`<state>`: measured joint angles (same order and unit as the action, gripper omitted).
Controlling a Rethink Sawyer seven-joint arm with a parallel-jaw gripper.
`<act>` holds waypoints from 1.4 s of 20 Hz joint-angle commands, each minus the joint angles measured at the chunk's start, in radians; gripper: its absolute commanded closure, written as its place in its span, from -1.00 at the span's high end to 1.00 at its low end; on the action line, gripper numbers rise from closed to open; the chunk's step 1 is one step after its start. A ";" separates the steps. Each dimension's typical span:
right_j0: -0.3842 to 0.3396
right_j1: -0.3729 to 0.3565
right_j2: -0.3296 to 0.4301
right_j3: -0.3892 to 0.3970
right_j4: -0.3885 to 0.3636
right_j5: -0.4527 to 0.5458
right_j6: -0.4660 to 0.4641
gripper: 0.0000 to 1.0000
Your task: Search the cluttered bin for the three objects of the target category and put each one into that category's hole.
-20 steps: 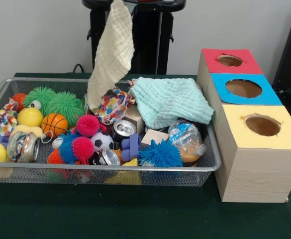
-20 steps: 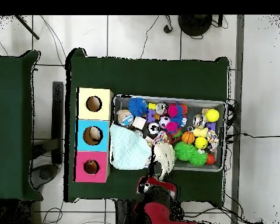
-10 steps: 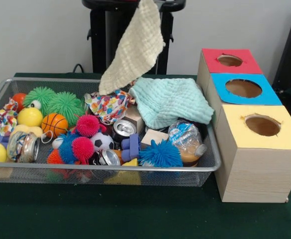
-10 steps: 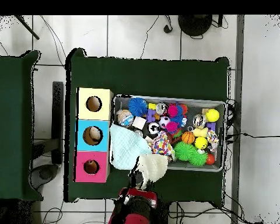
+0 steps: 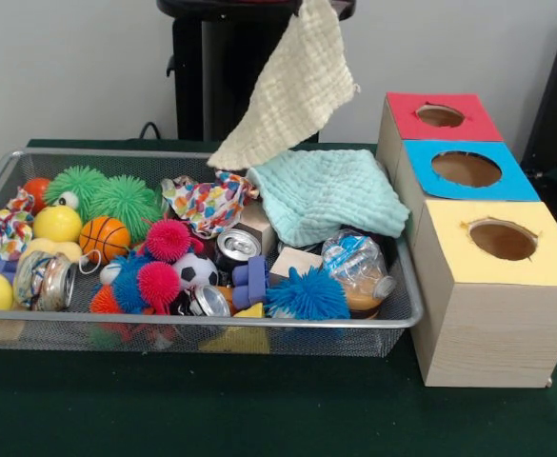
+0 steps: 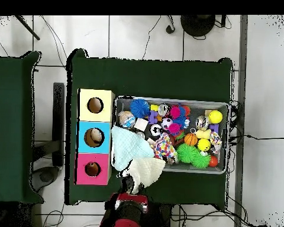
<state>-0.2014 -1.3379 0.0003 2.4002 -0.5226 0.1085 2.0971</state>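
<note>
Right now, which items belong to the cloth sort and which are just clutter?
In play: cream cloth, hanging lifted; mint cloth; patterned cloth; red box; blue box; yellow box.
Clutter: mini basketball, green spiky balls, crushed cans, plastic bottle.

Sawyer arm and gripper, two views. Overhead: the red and black arm [image 6: 128, 214] reaches up from the picture's bottom edge, its black wrist end at the table's near rim. The gripper [image 6: 134, 184] sits above a cream waffle-weave cloth [image 5: 292, 90] that hangs from it, raised clear of the table. Front: the gripper is above the top edge; only the hanging cloth shows.
</note>
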 commanded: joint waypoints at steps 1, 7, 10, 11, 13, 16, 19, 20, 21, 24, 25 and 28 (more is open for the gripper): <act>-0.041 0.095 -0.025 -0.086 -0.011 -0.085 0.107 -1.00; -0.147 0.106 0.068 -0.078 -0.052 -0.149 0.070 1.00; -0.177 0.111 0.097 -0.073 -0.053 -0.155 0.063 1.00; -0.192 0.107 0.113 -0.069 -0.050 -0.151 0.059 1.00; -0.211 0.106 0.134 -0.066 -0.048 -0.147 0.053 1.00; -0.232 0.102 0.157 -0.066 -0.047 -0.141 0.045 1.00; -0.250 0.103 0.174 -0.069 -0.052 -0.141 0.038 1.00; -0.258 0.109 0.178 -0.070 -0.060 -0.148 0.036 1.00; -0.273 0.110 0.192 -0.069 -0.065 -0.149 0.032 1.00; -0.326 0.116 0.236 -0.068 -0.090 -0.157 0.018 1.00; -0.339 0.122 0.247 -0.071 -0.102 -0.163 0.014 1.00; -0.384 0.151 0.275 -0.086 -0.152 -0.190 0.001 1.00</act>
<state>-0.5152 -1.2614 0.1432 2.3830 -0.5665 -0.0064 2.0971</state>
